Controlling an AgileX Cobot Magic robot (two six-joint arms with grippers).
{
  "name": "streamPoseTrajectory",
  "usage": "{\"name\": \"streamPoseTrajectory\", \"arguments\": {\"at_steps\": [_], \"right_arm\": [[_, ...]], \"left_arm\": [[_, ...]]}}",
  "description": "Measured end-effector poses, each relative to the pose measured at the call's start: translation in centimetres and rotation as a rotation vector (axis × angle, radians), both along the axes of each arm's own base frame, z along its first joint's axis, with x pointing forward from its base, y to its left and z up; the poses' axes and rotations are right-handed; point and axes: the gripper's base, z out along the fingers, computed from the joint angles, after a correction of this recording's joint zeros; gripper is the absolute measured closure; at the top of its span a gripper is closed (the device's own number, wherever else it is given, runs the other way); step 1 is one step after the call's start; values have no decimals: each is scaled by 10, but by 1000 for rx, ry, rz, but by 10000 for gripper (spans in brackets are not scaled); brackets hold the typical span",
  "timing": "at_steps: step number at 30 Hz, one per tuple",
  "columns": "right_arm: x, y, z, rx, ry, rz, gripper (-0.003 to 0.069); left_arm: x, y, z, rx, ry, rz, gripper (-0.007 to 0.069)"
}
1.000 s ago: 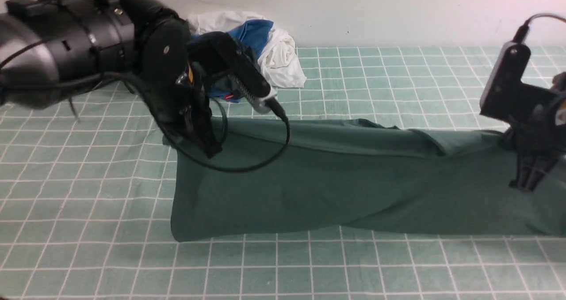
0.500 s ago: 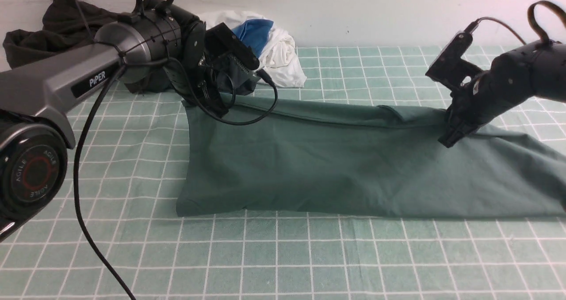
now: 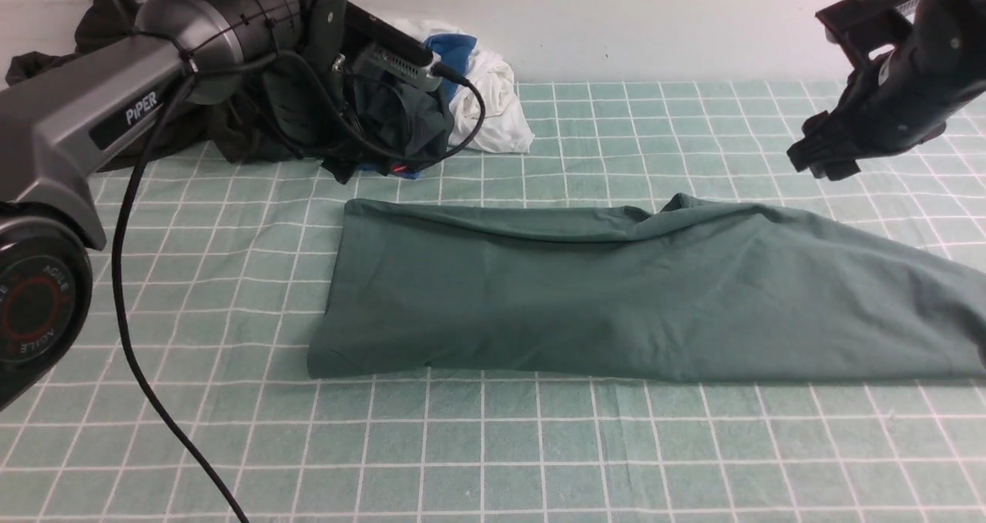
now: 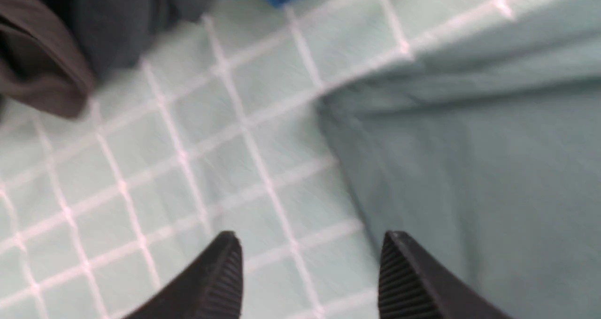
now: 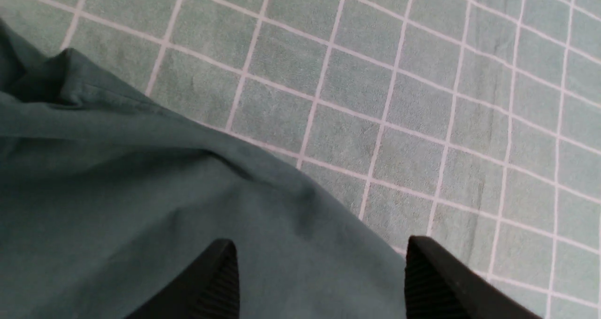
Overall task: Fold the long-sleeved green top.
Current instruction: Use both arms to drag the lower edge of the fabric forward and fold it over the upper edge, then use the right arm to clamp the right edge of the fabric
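Note:
The green long-sleeved top (image 3: 616, 300) lies flat on the table as a long band folded lengthwise, running from left of the middle to the right edge; its logo and sleeves are hidden. My left gripper (image 3: 343, 165) hangs above the table just behind the top's far left corner. In the left wrist view the gripper (image 4: 310, 244) is open and empty over the cloth's edge (image 4: 469, 168). My right gripper (image 3: 816, 165) is raised behind the top's right part. In the right wrist view it (image 5: 319, 248) is open and empty above the top (image 5: 141, 192).
A pile of clothes lies at the back left by the wall: a dark olive-black garment (image 3: 100, 45), a dark teal-grey one with a red tag (image 3: 408, 122) and a white and blue cloth (image 3: 485, 92). The table has a green checked cover (image 3: 539, 461). The left arm's cable (image 3: 154, 400) hangs across the front left.
Both grippers carried the top's edge toward the back, let it go and moved away open. The top has settled flat.

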Motion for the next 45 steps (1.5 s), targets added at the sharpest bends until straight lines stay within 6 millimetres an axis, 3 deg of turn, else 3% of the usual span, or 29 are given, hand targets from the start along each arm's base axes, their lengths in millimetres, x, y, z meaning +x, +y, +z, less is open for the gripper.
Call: {"name": "streamPoseTrajectory", "arguments": {"at_steps": [1,5,9,13,18,22,25,30,32,36,38,42,45], "right_arm": [[-1,1,0,14,8,-4,214],[-8,12,-10,153,86,6,214],[-6,36,-34,285,131,89,214],[8,63,-77,382,148,117,214],[36,77,-118,425,92,82,214],[68,79,-116,475,-25,27,222],[79,73,-106,501,-58,-8,233],[87,37,-55,487,-54,-37,272],[80,24,-39,460,-24,-35,281],[47,-18,-2,360,60,-46,305],[30,-35,0,341,96,-74,312],[-6,-66,-1,322,144,-150,320],[-38,-102,-14,292,195,-253,321]], "left_arm": [[-2,-3,-1,-5,12,-2,312],[-16,-27,-19,-43,103,-74,500],[-23,-28,-42,-42,159,-80,611],[-26,-18,-53,-25,211,-57,628],[-29,-14,-54,-8,251,-45,628],[-30,-14,-54,-9,264,-42,628],[-30,-14,-54,-9,264,-42,628],[-32,-13,-56,-2,286,-39,628],[-35,-12,-60,5,306,-37,628],[-52,-6,-85,38,402,-33,628],[-62,-2,-98,57,440,-35,628],[-74,6,-98,50,387,-39,628],[-82,16,-99,35,362,-23,628]]}}
